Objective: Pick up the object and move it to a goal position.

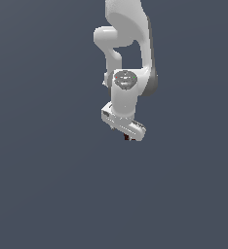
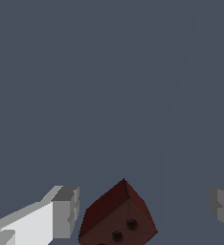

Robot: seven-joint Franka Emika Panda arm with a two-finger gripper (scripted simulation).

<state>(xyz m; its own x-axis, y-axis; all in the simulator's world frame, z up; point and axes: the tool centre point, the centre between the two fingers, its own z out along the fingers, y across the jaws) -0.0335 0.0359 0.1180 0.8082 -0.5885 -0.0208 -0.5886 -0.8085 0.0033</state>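
Between your spread fingers (image 2: 66,210) sat the dark red-brown block (image 2: 117,216), clear of both pads, so your gripper (image 2: 145,210) was released and grasped nothing. From the exterior view, your gripper (image 1: 128,133) pointed down with the block (image 1: 129,138) peeking out beneath it, under the white arm (image 1: 125,58).

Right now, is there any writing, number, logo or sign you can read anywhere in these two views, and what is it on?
No readable text in either view.
Block: no letters or numbers, only small dark round dots on one face.
Arm: a round grey disc with tiny red and green specks, too small to read as any mark.
Tool: plain fingers, no label.
Background: plain grey, nothing written.
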